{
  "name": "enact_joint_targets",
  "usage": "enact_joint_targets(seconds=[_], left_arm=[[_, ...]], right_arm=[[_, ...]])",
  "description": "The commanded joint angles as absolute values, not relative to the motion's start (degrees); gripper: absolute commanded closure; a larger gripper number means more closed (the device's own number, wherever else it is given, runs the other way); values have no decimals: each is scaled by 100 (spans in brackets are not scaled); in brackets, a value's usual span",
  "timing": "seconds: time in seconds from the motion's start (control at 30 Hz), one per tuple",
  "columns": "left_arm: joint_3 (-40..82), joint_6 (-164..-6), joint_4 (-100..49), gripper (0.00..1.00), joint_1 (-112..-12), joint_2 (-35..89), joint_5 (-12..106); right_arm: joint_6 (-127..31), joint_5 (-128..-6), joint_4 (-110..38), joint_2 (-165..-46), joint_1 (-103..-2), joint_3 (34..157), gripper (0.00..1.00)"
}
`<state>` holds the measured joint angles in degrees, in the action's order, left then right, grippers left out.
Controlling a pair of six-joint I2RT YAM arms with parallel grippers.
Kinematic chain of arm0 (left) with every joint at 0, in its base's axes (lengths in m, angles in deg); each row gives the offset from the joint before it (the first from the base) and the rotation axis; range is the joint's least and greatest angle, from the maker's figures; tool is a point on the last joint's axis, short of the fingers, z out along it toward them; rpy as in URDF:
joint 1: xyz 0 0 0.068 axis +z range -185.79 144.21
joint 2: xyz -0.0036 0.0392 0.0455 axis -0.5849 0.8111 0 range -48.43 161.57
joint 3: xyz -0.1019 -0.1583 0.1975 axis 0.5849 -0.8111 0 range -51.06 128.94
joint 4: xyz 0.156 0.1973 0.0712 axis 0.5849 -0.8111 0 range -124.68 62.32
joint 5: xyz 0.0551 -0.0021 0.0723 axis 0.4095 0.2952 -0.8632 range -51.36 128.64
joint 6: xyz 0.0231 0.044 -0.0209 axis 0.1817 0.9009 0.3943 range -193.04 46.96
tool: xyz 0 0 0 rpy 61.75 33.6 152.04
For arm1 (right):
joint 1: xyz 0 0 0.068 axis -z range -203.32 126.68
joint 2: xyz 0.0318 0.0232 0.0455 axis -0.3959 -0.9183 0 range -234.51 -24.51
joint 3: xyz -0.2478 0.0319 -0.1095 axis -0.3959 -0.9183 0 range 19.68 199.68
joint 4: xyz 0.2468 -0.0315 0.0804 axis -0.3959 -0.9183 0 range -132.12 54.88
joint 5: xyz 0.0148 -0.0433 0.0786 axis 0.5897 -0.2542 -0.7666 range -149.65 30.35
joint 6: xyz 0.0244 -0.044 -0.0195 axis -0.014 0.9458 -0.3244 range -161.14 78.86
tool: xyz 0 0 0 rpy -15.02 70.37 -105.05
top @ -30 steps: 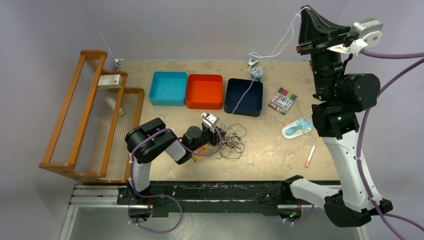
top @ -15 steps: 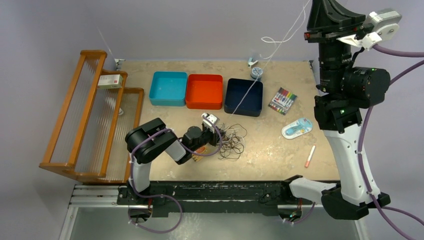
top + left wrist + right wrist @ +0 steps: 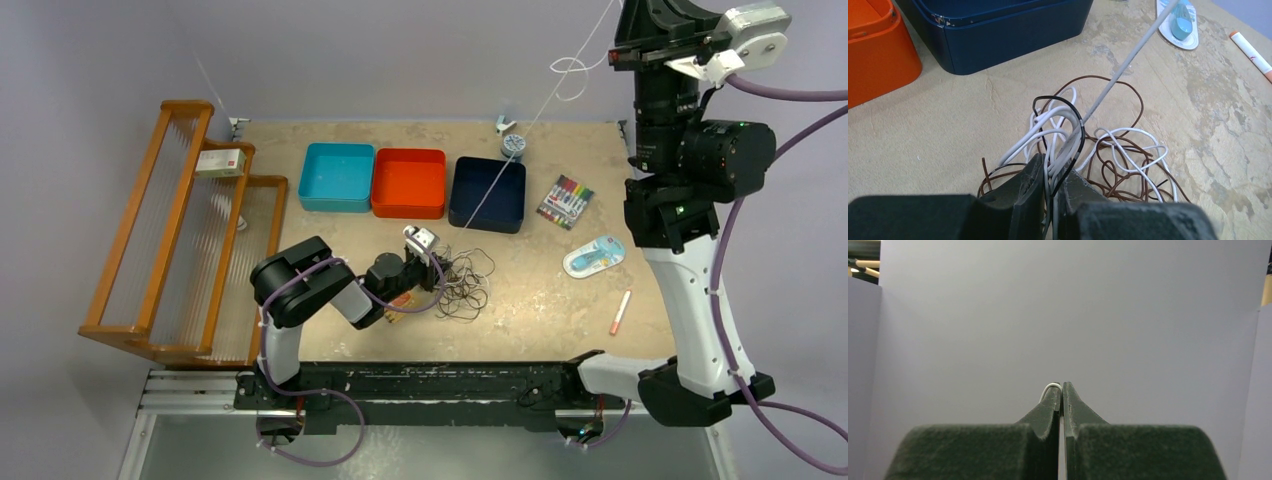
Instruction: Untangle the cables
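Ana: Higher now than a second ago, the right arm has carried its right pincer toward the top of the overhead view, and the white cable it carries runs straighter.
Ben: How is that pincer set?
Ana: Closed tight. A small white loop of the cable peeks out at the fingertips in the wrist view.
Ben: And the left side?
Ana: The left pincer has narrowed over the same second. Its jaws stand nearly together, with white and black strands pinched in the slit between them.
Ben: Where are the cables?
Ana: Heaped on the table, about midway between its left and right edges, nearer the near edge than the far one. Brown, white and black loops lie over each other there. The white cable leaves the heap, crosses above the navy bin and rises past the far edge to the raised arm.
Ben: Anything beside the heap?
Ana: The orange bin and the teal bin sit in a row with the navy one, toward the far edge. A marker lies well apart, toward the right edge.
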<state>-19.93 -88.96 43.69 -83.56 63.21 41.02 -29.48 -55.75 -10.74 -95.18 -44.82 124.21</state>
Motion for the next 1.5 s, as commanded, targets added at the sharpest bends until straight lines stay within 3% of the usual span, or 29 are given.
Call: enact_joint_targets(seconds=[0.0, 0.23, 0.4, 0.57, 0.8, 1.27, 1.47], left_arm=[[-2005, -8939, 4096, 92, -8355, 6284, 4082], [-2098, -8939, 4010, 79, -8355, 6172, 3953], [-2197, -8924, 3911, 78, -8353, 5938, 3909], [-2279, -8866, 3797, 66, -8353, 5833, 3736], [-2377, -8924, 3849, 72, -8352, 5851, 3561], [-2394, -8956, 3709, 72, -8351, 5869, 3447], [-2364, -9005, 3689, 80, -8352, 5916, 3431]], right_arm=[[-2513, -5209, -59, -9357, -4490, 12889, 100], [-2389, -5192, -28, -9335, -4490, 12857, 100], [-2343, -5131, 18, -9281, -4492, 12717, 100], [-2193, -5022, 106, -9280, -4490, 12770, 100], [-1936, -4998, 198, -9280, -4494, 12980, 100], [-1356, -4919, 322, -9672, -4493, 13848, 100], [-1208, -4984, 267, -9881, -4489, 14253, 100]])
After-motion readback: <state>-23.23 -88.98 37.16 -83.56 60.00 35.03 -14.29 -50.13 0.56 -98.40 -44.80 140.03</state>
